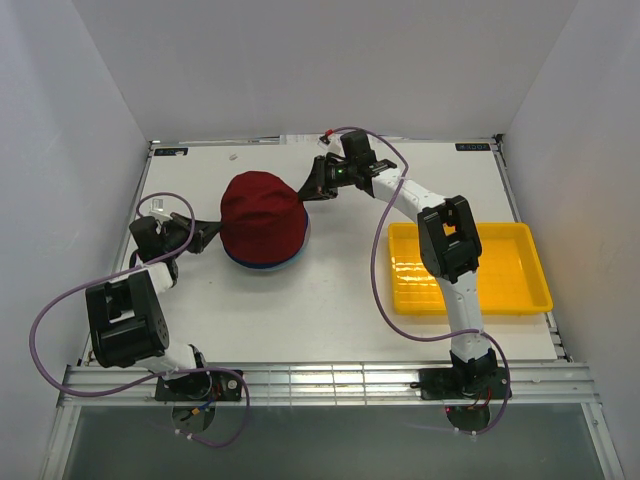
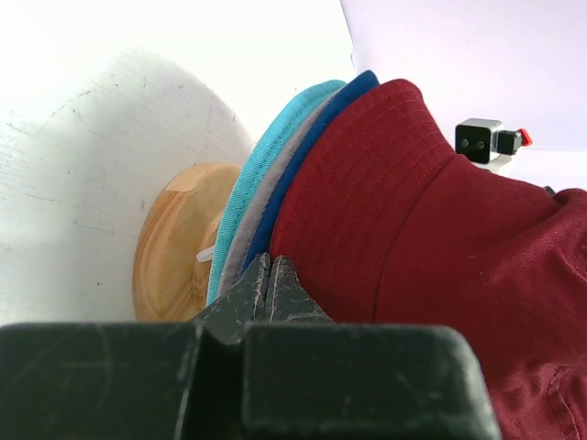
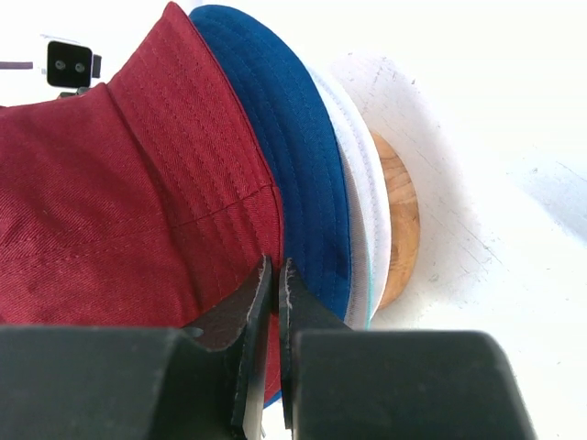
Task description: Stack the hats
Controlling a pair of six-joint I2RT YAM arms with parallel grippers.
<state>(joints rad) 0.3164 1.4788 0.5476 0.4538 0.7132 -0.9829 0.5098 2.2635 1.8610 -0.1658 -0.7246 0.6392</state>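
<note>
The hats sit stacked on the round-headed wooden stand (image 2: 174, 247) (image 3: 399, 220). The dark red hat (image 1: 262, 215) (image 2: 413, 229) (image 3: 119, 202) is on top. Under it show the brims of the royal blue hat (image 2: 316, 137) (image 3: 293, 137), the grey hat (image 2: 240, 247) (image 3: 359, 183) and the teal hat (image 2: 261, 174). My left gripper (image 1: 213, 236) (image 2: 267, 261) is shut, with its tips against the stack's left edge where red meets blue; no fabric shows between them. On the far right side, my right gripper (image 1: 303, 190) (image 3: 277, 266) is shut on the dark red hat's brim.
A yellow plastic tray (image 1: 500, 270) lies at the right, under the right arm's forearm. White walls close in the table at the back and on both sides. The left arm's cable loops over the table's left front corner.
</note>
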